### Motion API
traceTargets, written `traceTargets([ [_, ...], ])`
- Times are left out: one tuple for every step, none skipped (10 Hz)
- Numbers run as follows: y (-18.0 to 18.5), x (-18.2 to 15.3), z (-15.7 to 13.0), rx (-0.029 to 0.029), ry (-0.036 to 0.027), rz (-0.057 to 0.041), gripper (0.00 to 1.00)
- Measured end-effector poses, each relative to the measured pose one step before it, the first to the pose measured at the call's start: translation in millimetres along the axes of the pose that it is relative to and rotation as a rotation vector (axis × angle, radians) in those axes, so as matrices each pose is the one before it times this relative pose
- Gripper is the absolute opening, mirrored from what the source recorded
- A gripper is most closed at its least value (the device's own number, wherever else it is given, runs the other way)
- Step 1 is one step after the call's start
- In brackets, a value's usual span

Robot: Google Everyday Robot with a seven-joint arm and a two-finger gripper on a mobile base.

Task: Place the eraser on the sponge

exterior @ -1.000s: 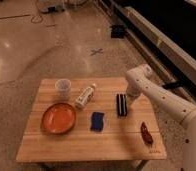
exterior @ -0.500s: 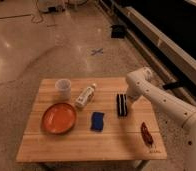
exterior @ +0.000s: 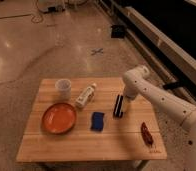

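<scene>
The eraser (exterior: 119,106), a black oblong block with a pale stripe, lies on the wooden table (exterior: 91,142) right of centre. The sponge (exterior: 97,121), a small deep-blue pad, lies just left of it and a little nearer the front edge. My gripper (exterior: 125,100) hangs from the white arm that reaches in from the right. It sits right at the eraser's far right end, close over it. It does not touch the eraser.
An orange plate (exterior: 58,118) sits at the left. A white cup (exterior: 64,88) and a lying white bottle (exterior: 86,95) are at the back. A dark red object (exterior: 146,134) lies near the right front corner. Bare floor surrounds the table.
The arm has risen a little and drawn slightly left, bringing my gripper over the eraser's far end. The eraser has shifted slightly left and turned; the other objects on the table have not moved.
</scene>
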Motion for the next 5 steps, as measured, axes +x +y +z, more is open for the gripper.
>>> traceTargets([
  [-0.72, 6.42, -9.43, -0.00380, -0.00263, 0.03611, 0.80],
  [-1.68, 8.70, -2.91, -0.00179, 0.00300, 0.02882, 0.80],
  [-0.74, 4.53, 1.12, -0.00404, -0.01117, 0.04249, 0.80],
  [-0.38, 5.35, 6.81, -0.00311, -0.01760, 0.06541, 0.80],
  [0.18, 4.88, 5.69, -0.00099, -0.00406, 0.05904, 0.80],
])
